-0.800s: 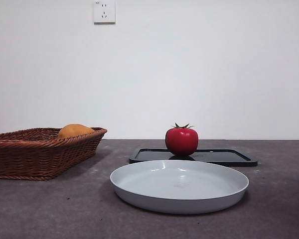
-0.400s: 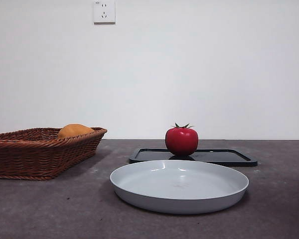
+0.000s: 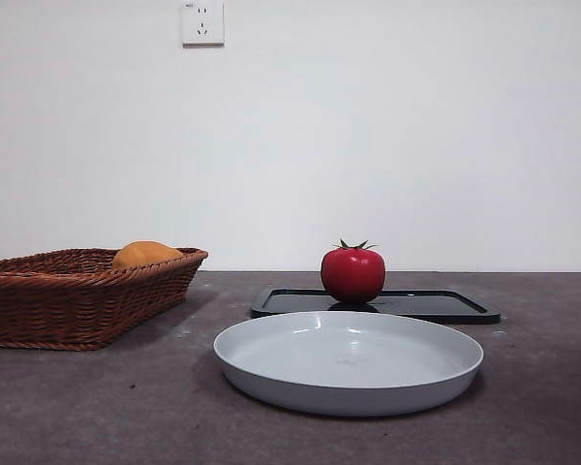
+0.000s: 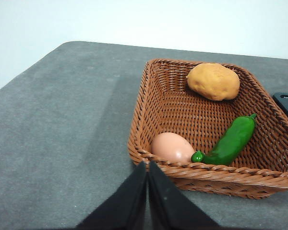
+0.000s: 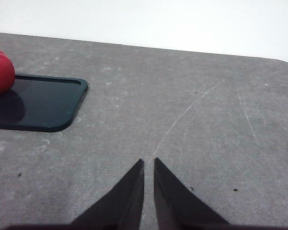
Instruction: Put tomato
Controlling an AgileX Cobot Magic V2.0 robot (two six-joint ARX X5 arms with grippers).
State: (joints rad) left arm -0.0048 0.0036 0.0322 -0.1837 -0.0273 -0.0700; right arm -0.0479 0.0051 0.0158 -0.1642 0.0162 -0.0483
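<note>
From the front we saw neither arm, and the basket [image 3: 77,300] wall hid all but the top of the orange fruit [image 3: 145,255]. The right wrist view cut the tomato [image 3: 352,273] at its edge. It was glossy red with a green stem, upright on the black tray [image 3: 436,306] behind the grey plate [image 3: 349,360]. Left gripper [image 4: 147,165] clenched near the basket, right gripper [image 5: 149,163] nearly closed over bare grey table [image 5: 206,120]. White wall, one socket [image 3: 202,22].
</note>
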